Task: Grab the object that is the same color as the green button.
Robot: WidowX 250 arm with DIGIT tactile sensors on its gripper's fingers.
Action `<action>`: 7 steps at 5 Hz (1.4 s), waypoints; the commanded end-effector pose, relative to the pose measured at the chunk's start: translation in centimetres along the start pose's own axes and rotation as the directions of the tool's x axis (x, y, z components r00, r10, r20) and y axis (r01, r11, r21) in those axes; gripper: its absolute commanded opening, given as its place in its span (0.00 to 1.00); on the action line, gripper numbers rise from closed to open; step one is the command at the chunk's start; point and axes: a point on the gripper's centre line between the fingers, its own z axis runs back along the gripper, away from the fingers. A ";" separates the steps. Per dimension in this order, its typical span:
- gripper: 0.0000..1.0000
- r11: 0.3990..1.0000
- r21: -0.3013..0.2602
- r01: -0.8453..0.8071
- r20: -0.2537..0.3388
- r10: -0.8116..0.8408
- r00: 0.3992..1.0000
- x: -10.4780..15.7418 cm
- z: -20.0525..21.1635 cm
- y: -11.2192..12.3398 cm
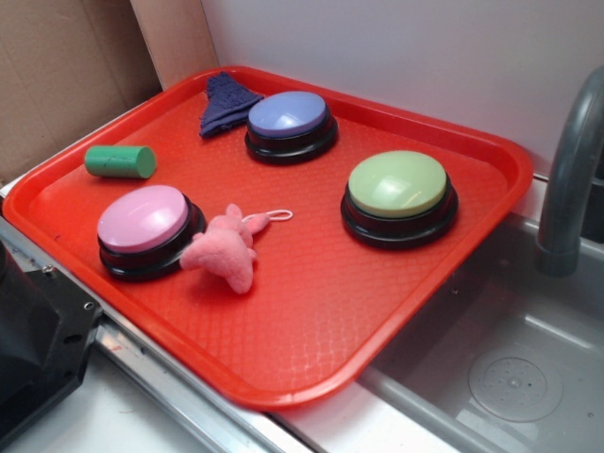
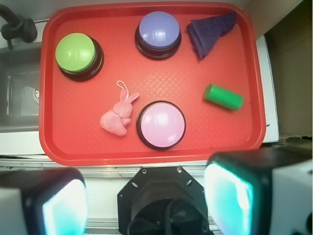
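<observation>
A red tray [image 1: 311, 311] carries everything, set beside a grey sink [image 1: 510, 377] with a curved faucet [image 1: 571, 179]. The small green cylinder [image 1: 120, 161] lies on its side near the tray's edge that faces the cardboard wall [image 1: 66, 75], apart from all the other things; in the wrist view it [image 2: 223, 97] sits close to that same edge, between the dark blue cloth [image 2: 209, 33] at one corner and the pink button [image 2: 162, 125]. The green button [image 1: 398, 196] stands upright toward the tray's sink-side edge, well apart from the cylinder (almost the whole tray lies between them). The purple-blue button [image 1: 291, 125] stands near the far edge, just beside the cloth [image 1: 226, 102]. A pink plush rabbit [image 1: 226, 250] lies just beside the pink button [image 1: 146, 229], seemingly touching its black base, with its white loop trailing toward the tray's middle. The tool [image 2: 146, 200] hangs off the tray, beyond the edge nearest the pink button, its fingers [image 2: 230, 196] spread wide with nothing between them.
</observation>
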 end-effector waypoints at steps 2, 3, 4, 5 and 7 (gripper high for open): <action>1.00 0.985 0.129 0.116 0.077 -0.127 0.989 0.4 0.5 5.0; 1.00 0.929 0.136 0.345 0.100 -0.359 0.928 1.4 1.1 9.7; 1.00 0.859 0.173 0.482 0.019 -0.492 0.870 2.5 -0.3 14.4; 1.00 0.796 0.189 0.574 -0.073 -0.572 0.817 4.0 -4.0 19.0; 1.00 0.691 0.131 0.711 -0.230 -0.676 0.700 5.3 -10.5 18.9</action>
